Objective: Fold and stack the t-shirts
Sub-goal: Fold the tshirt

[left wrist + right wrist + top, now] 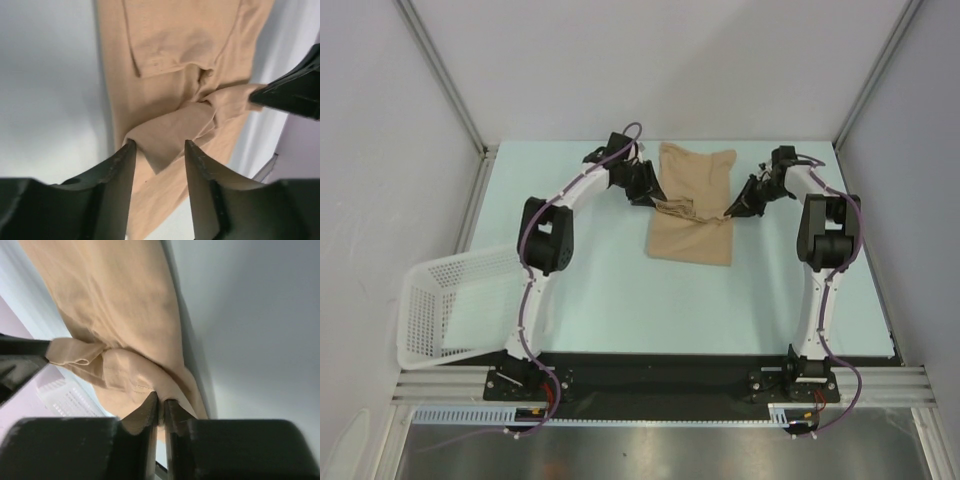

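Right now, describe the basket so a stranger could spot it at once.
Look at the pale table, then its near left edge beside the left arm. The basket there is white plastic lattice, tilted; the only other loose thing is a tan t-shirt.

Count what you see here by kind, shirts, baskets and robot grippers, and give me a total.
tan t-shirt: 1
white basket: 1
grippers: 2, the left gripper and the right gripper
Total: 4
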Robot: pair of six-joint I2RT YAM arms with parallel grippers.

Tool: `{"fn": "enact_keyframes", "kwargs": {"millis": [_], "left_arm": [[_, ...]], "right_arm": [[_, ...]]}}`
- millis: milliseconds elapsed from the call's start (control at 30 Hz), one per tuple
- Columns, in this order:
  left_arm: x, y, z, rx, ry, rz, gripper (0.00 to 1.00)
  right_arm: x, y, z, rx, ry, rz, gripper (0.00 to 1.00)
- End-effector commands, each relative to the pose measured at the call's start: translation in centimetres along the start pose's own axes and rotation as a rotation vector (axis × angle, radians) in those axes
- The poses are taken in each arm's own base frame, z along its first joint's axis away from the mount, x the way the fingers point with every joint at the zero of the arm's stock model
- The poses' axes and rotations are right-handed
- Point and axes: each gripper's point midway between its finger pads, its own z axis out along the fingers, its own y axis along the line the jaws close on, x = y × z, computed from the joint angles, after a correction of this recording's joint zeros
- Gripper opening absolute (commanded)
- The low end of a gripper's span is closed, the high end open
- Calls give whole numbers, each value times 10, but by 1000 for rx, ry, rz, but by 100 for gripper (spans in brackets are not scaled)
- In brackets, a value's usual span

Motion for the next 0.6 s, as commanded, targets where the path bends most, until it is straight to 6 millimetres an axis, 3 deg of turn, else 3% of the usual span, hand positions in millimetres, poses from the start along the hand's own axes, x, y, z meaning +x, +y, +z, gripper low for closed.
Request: {"fn": "enact_keyframes", "kwargs": {"millis": [0, 67, 100, 133, 233, 267, 300, 367, 400, 433, 467, 500, 533, 567], "left_arm": [[-15, 6, -16, -75, -24, 47, 54], [-26, 9, -29, -149, -72, 76, 61], [-30, 9, -34, -166, -88, 91, 64], [-32, 8, -40, -181, -97, 104, 66], [-34, 5, -61, -221, -122, 149, 75], [-28, 8, -64, -238, -110, 163, 75], [-28, -3, -78, -226, -135, 188, 75], [-14, 4, -80, -232, -117, 212, 76], [-8, -9, -90, -179, -113, 231, 77], [0, -8, -90, -162, -96, 237, 79], [17, 0, -83, -154, -49, 250, 83], [24, -10, -91, -116, -47, 274, 84], [39, 3, -84, -115, -18, 282, 85], [46, 2, -84, -107, -13, 289, 85]], "right_arm": [[-33, 13, -12, 10, -59, -37, 23], [-45, 9, -16, 61, -80, -59, 29], [-53, 16, -26, 85, -96, -68, 33], [-59, 11, -31, 137, -122, -74, 44], [-63, 16, -55, 205, -159, -111, 61], [-58, 16, -58, 223, -153, -120, 62], [-55, 25, -72, 225, -177, -159, 64], [-40, 20, -72, 253, -158, -175, 66], [-33, 17, -73, 254, -148, -186, 71], [-14, 15, -76, 242, -123, -182, 74], [-9, 14, -74, 221, -128, -190, 77], [1, 17, -73, 179, -115, -192, 79], [22, 9, -74, 177, -97, -181, 79], [26, 8, -73, 177, -109, -187, 78]]}}
